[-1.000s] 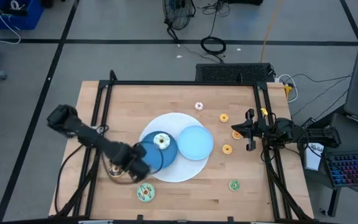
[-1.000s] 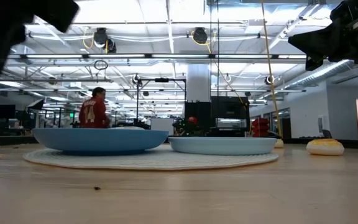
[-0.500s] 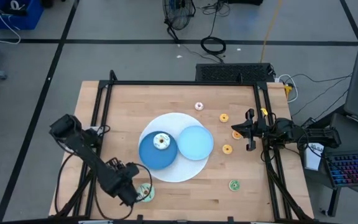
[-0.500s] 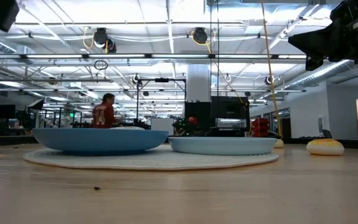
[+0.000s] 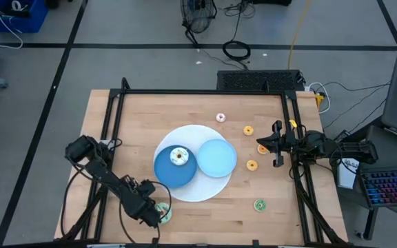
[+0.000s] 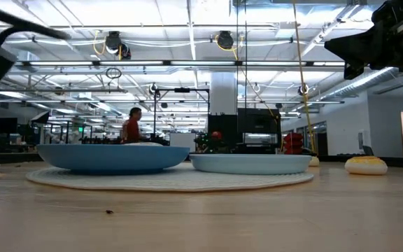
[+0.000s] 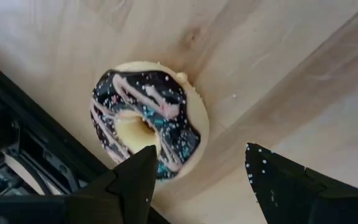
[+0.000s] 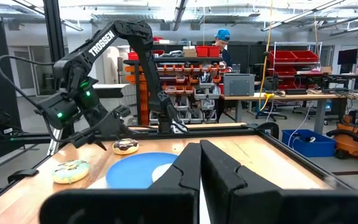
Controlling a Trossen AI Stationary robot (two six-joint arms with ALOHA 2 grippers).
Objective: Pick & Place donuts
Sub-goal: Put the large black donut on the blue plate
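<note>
Left gripper [image 7: 197, 180] hangs with fingers spread apart above the chocolate donut [image 7: 146, 126], which lies on the table [image 5: 198, 110] at about 8 o'clock from the white mat [image 5: 209, 189], near the front left corner. Nothing is held yet. I judge the step is the approach to pick; next it must descend and close over the ring. A green donut [image 8: 71, 171] lies beside it. Right gripper [image 8: 199, 163] waits closed at the 3 o'clock edge.

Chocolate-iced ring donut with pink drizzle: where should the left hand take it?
Across its outer rim, from straight above. The chocolate-iced ring donut lies flat on the wooden table, so the open left hand can likely pinch opposite sides.
</note>
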